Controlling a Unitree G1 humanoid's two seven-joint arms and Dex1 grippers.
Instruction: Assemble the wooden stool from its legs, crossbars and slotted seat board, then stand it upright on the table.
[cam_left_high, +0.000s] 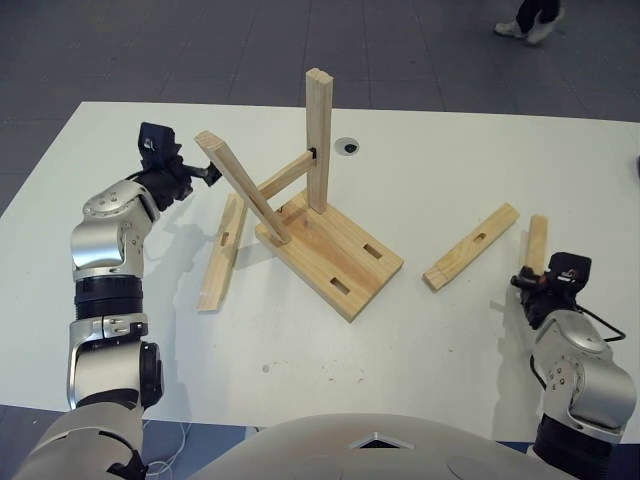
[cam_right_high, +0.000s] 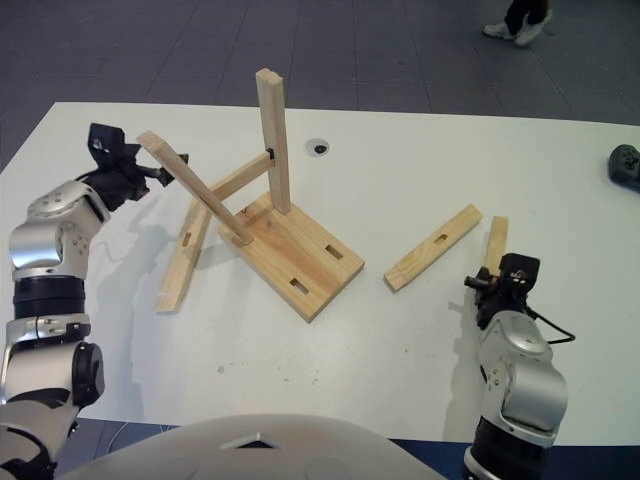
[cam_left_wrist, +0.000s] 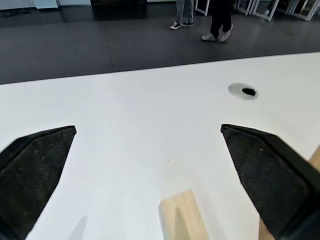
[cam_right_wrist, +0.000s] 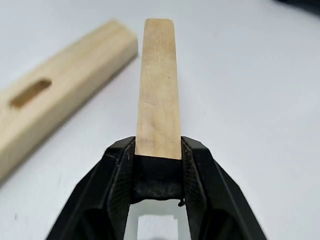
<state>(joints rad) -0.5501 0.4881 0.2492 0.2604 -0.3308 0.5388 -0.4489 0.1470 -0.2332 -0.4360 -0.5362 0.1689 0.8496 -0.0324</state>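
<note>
Step in hand: judged to be picking up the loose crossbar with the right gripper.
Method advised: grip the loose crossbar firmly near its end, then lift it slowly. Keep the fitted crossbar (cam_left_high: 288, 175) in its mortise, and do not lever the upright leg (cam_left_high: 319, 140) out of its slot.
Risk: sideways force could tip the board or pull the joint apart.
Left gripper (cam_left_wrist: 148, 129): fingers spread wide and holding nothing. It sits at the top end of the tilted leg, with the leg outside the fingers. Contact cannot be confirmed.
Right gripper (cam_right_wrist: 158, 146): clamped on one end of the loose crossbar (cam_right_wrist: 157, 85), which appears to lie on the counter (cam_left_high: 450, 170) at the right side.
Seat board: flat on the counter, central, with two slots unfilled on the near side.
Left spare leg (cam_left_high: 220, 255): flat, just beside the board, below the tilted leg.
Right spare leg (cam_left_high: 472, 246): flat, apart from the board, near the loose crossbar.
Progress: judged roughly half done, with two legs and one crossbar placed.
</note>
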